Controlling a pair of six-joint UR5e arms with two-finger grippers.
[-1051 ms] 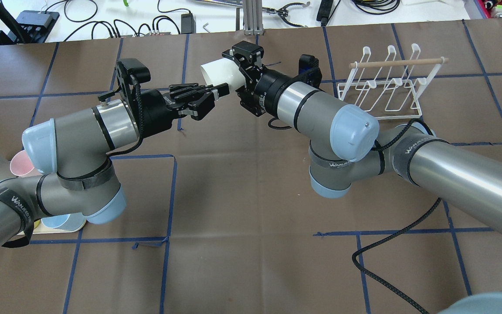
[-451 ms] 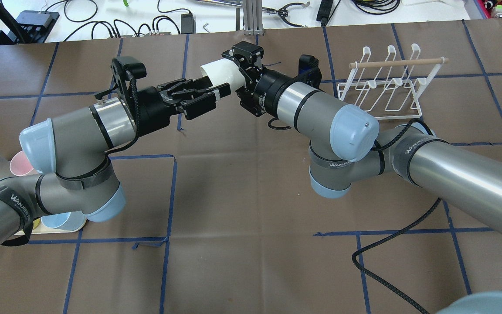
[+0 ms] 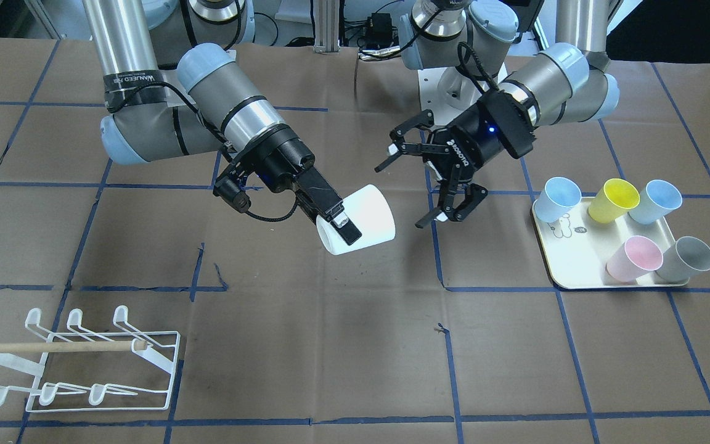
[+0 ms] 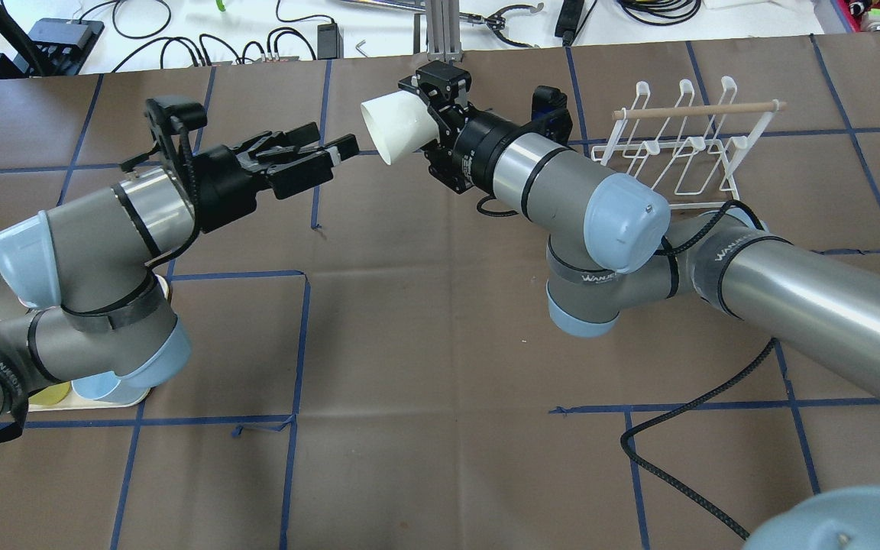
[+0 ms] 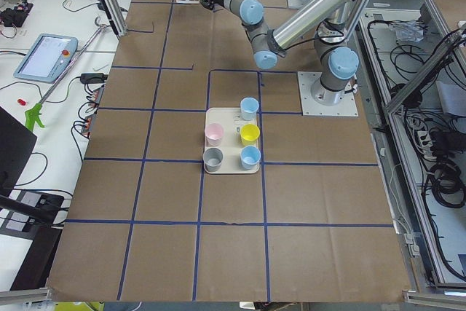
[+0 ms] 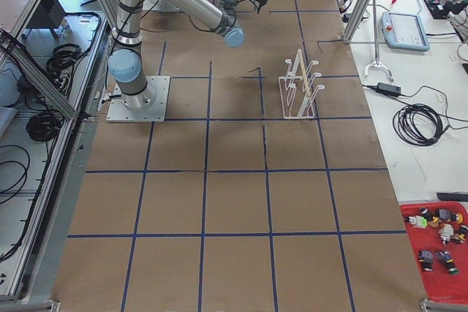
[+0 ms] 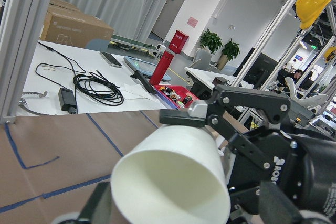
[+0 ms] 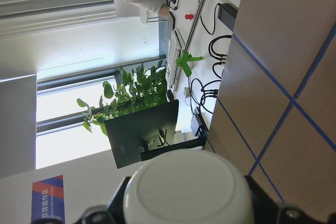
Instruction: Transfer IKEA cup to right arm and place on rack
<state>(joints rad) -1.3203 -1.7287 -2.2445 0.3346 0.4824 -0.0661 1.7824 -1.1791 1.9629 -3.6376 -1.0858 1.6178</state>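
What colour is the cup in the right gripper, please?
The cup is white, clearest in the front-facing view.

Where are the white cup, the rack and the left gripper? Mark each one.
white cup [image 3: 370,216], exterior front-facing view, on its side wall.
rack [image 3: 53,346], exterior front-facing view, on its wooden dowel bar.
left gripper [image 3: 404,188], exterior front-facing view, midway between its open fingertips.

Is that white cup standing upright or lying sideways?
Sideways: the white cup is held in the air by the right gripper, its open mouth facing the left gripper.
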